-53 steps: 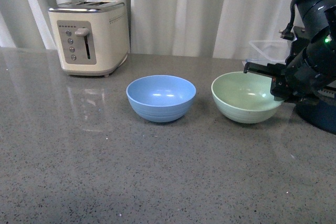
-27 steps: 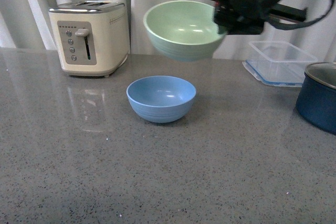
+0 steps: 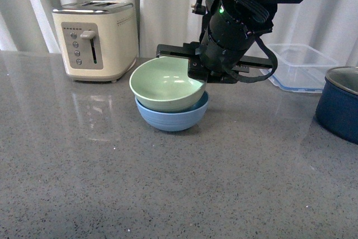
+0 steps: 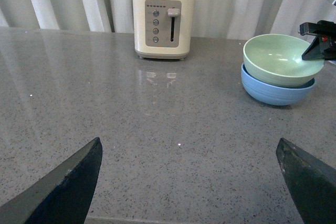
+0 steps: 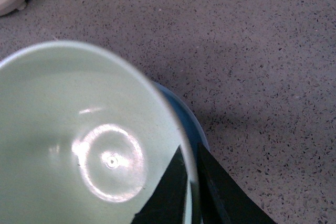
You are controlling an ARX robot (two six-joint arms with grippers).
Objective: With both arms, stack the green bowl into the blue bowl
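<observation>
The pale green bowl (image 3: pixel 165 85) sits inside the light blue bowl (image 3: pixel 173 117) at the middle of the counter, a little tilted and shifted left. My right gripper (image 3: pixel 197 74) is shut on the green bowl's right rim, one finger inside and one outside. In the right wrist view the green bowl (image 5: pixel 79 145) fills the picture, the blue bowl's rim (image 5: pixel 191 129) shows beside it, and my right gripper (image 5: pixel 190 169) pinches the rim. My left gripper (image 4: pixel 189 166) is open and empty low over the near counter; both bowls (image 4: pixel 281 66) show far off in its view.
A cream toaster (image 3: pixel 96 39) stands at the back left. A clear plastic container (image 3: pixel 299 64) and a dark navy pot (image 3: pixel 342 102) stand at the right. Curtains hang behind the grey speckled counter (image 3: pixel 168 194).
My right arm carried the green bowl up from the right, across to the left and down into the blue bowl. The blue bowl has not moved.
</observation>
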